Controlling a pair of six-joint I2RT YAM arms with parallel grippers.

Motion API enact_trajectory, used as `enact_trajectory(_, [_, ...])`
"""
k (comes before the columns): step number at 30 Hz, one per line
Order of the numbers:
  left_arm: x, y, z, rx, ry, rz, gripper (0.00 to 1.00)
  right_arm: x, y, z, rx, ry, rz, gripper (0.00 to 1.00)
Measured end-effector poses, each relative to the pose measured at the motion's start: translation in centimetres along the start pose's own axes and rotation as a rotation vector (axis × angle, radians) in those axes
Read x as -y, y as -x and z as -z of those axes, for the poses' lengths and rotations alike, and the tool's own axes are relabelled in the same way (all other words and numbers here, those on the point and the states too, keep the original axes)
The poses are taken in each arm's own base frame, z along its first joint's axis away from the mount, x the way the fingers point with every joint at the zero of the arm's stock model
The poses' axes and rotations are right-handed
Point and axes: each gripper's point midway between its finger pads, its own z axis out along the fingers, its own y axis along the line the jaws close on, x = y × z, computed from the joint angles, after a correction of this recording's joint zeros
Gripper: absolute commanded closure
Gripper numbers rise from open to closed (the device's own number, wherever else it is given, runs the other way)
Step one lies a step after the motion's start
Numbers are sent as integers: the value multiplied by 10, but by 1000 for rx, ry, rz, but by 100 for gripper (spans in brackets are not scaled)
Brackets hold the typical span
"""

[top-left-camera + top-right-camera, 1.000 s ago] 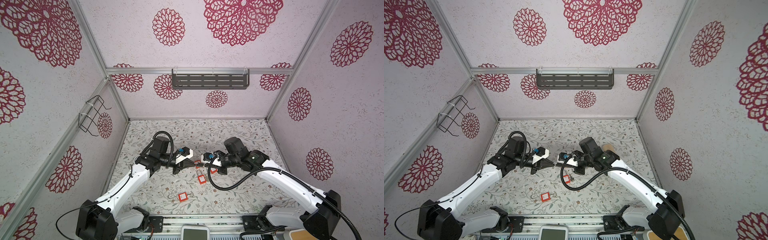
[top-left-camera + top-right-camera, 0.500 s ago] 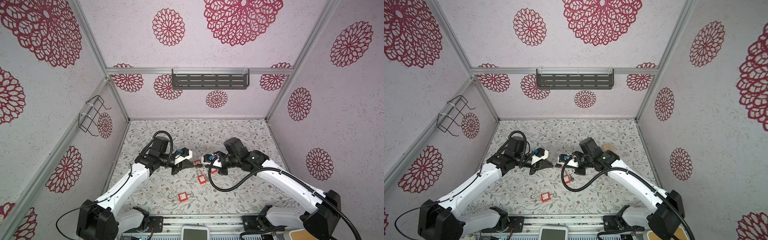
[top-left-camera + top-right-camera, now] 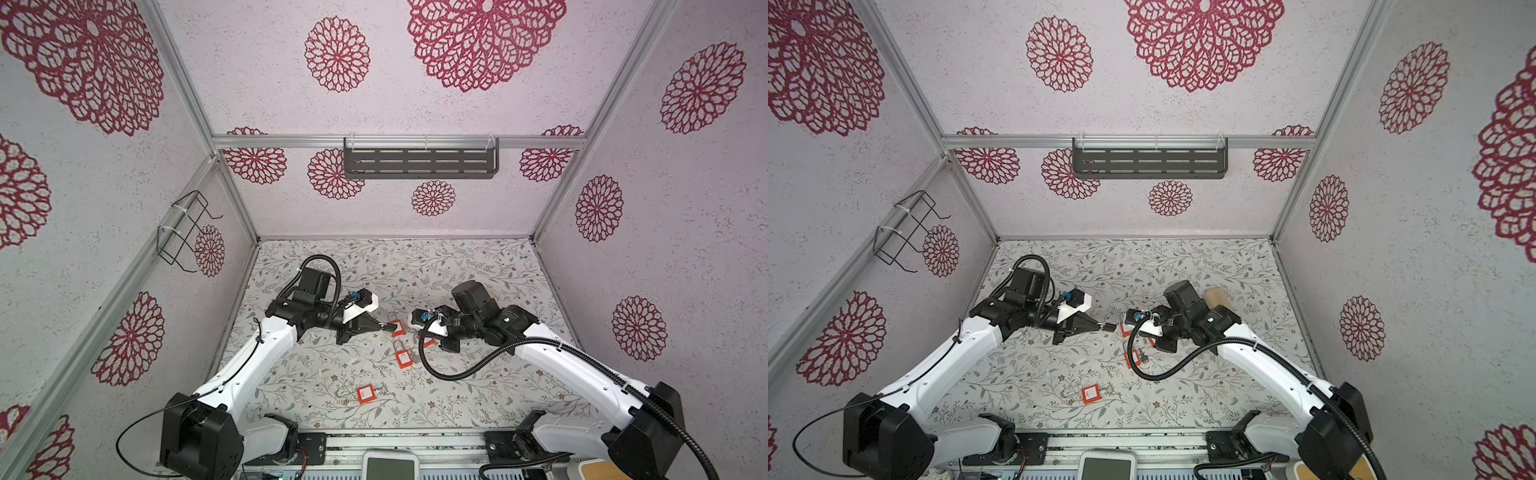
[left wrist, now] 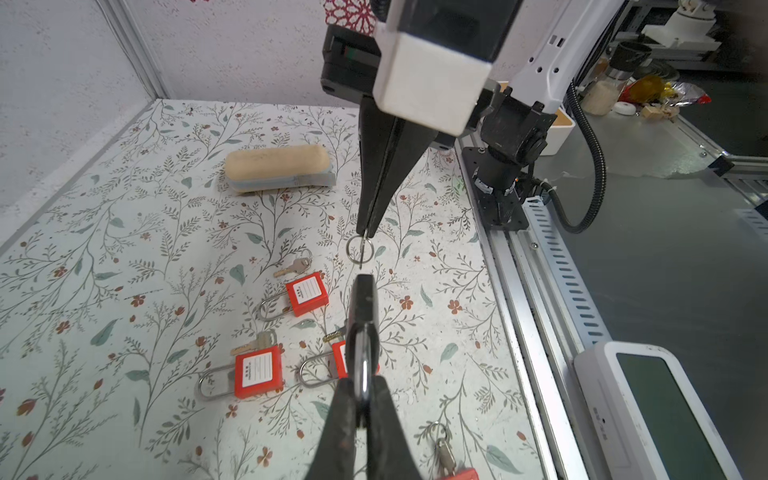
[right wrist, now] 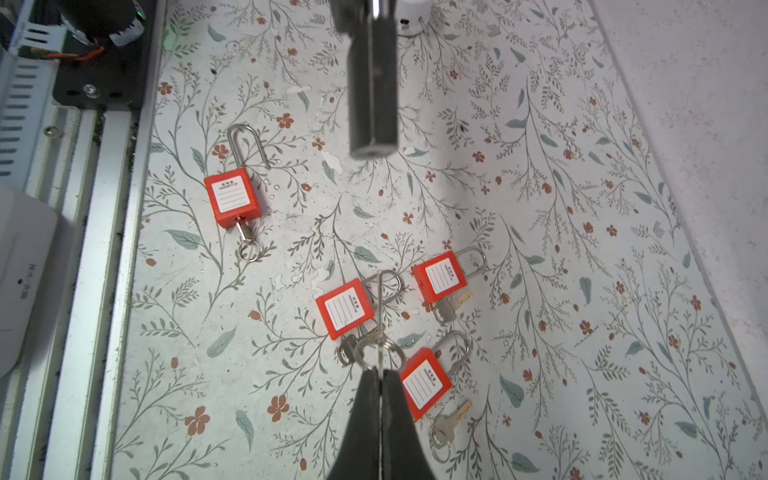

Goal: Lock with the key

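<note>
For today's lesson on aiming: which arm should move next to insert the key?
Probably the right: the right gripper pinches the key, aimed at the padlock held by the left gripper.

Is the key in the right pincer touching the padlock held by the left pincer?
Apart. In the right wrist view the key ends short of the padlock, a clear gap between them.

Enclosure seen from above, in both top views. Walls (image 3: 415,104): pale and textured, printed with red floral medallions, framed by aluminium rails (image 3: 282,142). Upper centre, on the back wall: grey slotted shelf (image 3: 419,163). Centre left, on the side wall: black wire rack (image 3: 185,230). Lower centre: desk (image 3: 457,266) with leaf-and-flower print. Lighting even and diffuse.
</note>
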Motion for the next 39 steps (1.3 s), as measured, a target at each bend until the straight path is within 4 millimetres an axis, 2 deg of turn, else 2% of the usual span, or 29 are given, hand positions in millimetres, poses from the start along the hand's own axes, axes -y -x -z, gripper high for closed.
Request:
enact_trajectory(5, [-8,-20,-4,-129,-52,57,100,2,-13,-3,-15,-51,-91,100])
enact_trajectory(13, [-13,-61,-11,-314,-122,159,100,10,-21,-6,20,-135,-263,100])
enact_trajectory(19, [-20,-86,-14,-433,-154,208,100,7,-33,-13,20,-152,-368,100])
enact_trajectory(32, [-35,-138,-34,-587,-222,316,100,9,-28,-16,51,-181,-422,100])
enact_trajectory(39, [-43,-158,-40,-653,-234,361,100,7,-31,-30,33,-159,-438,100])
